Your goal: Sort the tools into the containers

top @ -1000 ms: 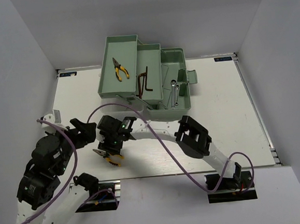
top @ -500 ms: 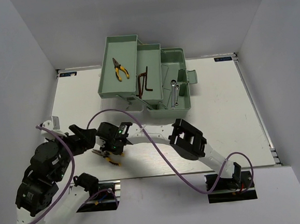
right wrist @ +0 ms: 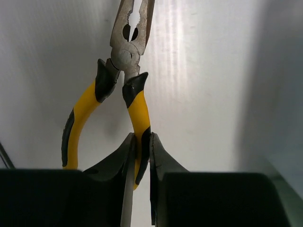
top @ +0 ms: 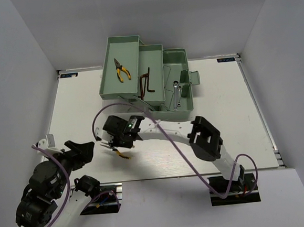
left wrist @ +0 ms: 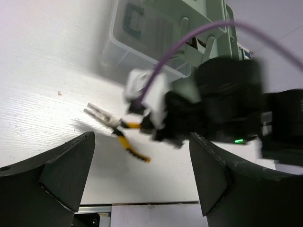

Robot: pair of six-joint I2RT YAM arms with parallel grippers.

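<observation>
The right claw (right wrist: 139, 142) is pinched on just one handle of the yellow-handled steel pliers (right wrist: 120, 71). The other handle splays free to the side and the nose points away from the wrist. The tool hangs over the near-left part of the white table (top: 220, 113), apparently just off the surface, judging by the shadow under it in the left wrist view. It is well apart from the pale mint-green plastic cantilever toolbox (top: 176, 56). The left claw (top: 84, 150) stands spread wide just beside it, holding nothing. The step in hand looks like carrying this tool to the far-left tray (top: 122, 39), where a second pair of yellow-handled pliers (top: 121, 70) already lies. A one-handle pinch lets the pliers swing or pivot, so the lift should be steady and high enough for the dangling nose to clear the tray walls. The claw should part only once the tool is low inside the tray, beside its twin rather than across the rim.
</observation>
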